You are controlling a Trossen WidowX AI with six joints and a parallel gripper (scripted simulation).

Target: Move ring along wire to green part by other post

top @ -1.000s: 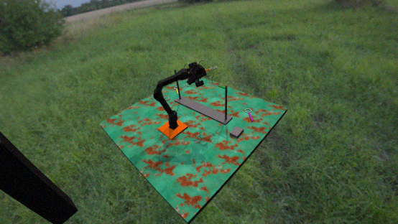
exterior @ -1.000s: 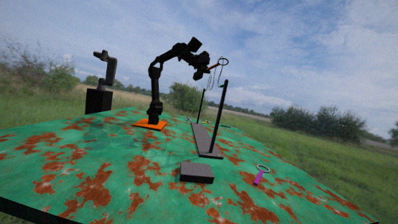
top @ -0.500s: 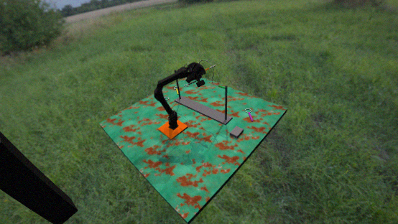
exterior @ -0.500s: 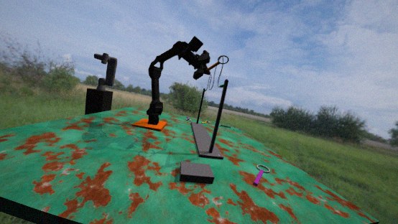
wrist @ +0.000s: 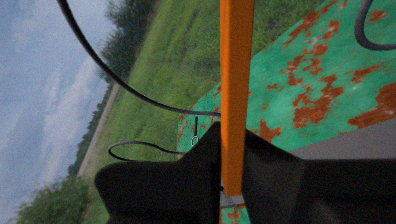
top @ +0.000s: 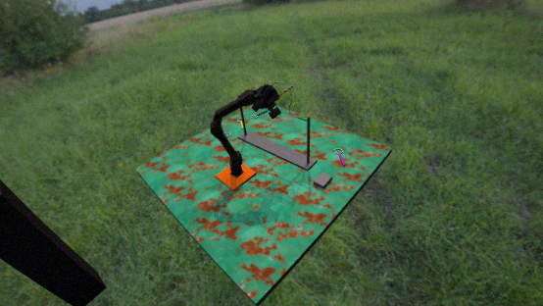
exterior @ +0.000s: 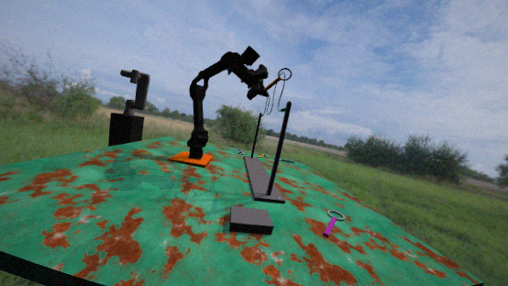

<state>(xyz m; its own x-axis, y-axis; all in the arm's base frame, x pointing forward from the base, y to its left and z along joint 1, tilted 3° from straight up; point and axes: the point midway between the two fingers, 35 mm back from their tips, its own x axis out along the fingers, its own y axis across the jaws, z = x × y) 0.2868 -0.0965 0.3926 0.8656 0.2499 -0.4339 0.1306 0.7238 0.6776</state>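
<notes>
My gripper (top: 279,96) (exterior: 265,92) (wrist: 223,126) is shut on the orange handle (top: 282,93) (exterior: 272,84) (wrist: 235,90), high above the base strip (top: 276,149) (exterior: 258,176). The ring (exterior: 291,74) is up and to the right of the gripper in the exterior view; it is out of the wrist view. The wire's top appears to pass through it, but contact cannot be told. The grey wire (wrist: 102,66) curves behind the handle in the wrist view. A green part (top: 304,119) (exterior: 282,109) is at the near post (top: 309,142) (exterior: 279,148). The far post (top: 243,123) (exterior: 257,136) shows no clear green.
A magenta-handled ring (top: 341,158) (exterior: 330,226) and a grey block (top: 322,179) (exterior: 251,221) lie near the near post. A yellow-handled ring (top: 241,125) lies near the far post. Another wire bend (wrist: 361,30) shows at upper right in the wrist view.
</notes>
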